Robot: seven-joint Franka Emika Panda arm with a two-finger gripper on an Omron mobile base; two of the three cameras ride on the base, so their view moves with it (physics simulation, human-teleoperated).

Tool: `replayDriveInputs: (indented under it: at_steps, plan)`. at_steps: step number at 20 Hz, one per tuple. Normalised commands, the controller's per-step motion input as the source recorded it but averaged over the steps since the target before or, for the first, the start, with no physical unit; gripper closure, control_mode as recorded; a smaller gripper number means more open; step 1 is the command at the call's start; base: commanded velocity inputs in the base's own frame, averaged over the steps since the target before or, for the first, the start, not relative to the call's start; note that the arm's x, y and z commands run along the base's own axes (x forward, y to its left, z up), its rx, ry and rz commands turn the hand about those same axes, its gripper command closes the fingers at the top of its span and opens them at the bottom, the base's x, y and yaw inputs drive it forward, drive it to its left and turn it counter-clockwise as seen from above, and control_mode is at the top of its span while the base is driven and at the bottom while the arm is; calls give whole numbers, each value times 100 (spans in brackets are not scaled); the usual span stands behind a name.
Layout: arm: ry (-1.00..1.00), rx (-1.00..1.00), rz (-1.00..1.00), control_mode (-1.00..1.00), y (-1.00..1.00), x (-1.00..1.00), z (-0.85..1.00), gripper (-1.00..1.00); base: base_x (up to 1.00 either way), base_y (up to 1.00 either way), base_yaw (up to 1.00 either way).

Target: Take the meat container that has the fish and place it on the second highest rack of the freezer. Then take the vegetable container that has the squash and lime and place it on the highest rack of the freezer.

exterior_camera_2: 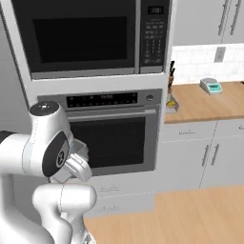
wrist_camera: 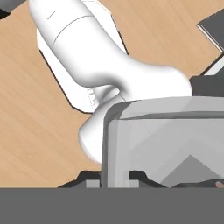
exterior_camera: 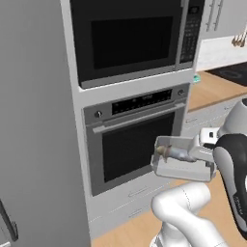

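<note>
carrying clear rigid plastic meat container (exterior_camera: pixel 182 161) with fish (exterior_camera: pixel 174 153), claw (exterior_camera: pixel 205 153) clamped on rim; light, slippery; keep level.

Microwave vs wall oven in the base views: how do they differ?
The microwave sits above the wall oven. The microwave's keypad runs down its right side; the wall oven's control strip spans its top. The wall oven has a horizontal bar handle; none is visible on the microwave. Both have dark glass doors, are closed and sit in the same white column.
</note>
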Motion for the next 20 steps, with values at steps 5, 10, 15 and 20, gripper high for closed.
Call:
replayDriveInputs:
  at_steps: [5,10,15,20]
  plan:
    - [0,0,0,100,0,0,0,100,-40,100,-1]
    - [0,0,0,100,0,0,0,100,-27,100,0]
    - [0,0,0,100,0,0,0,100,-3,100,0]
    - [0,0,0,100,0,0,0,100,17,84,0]
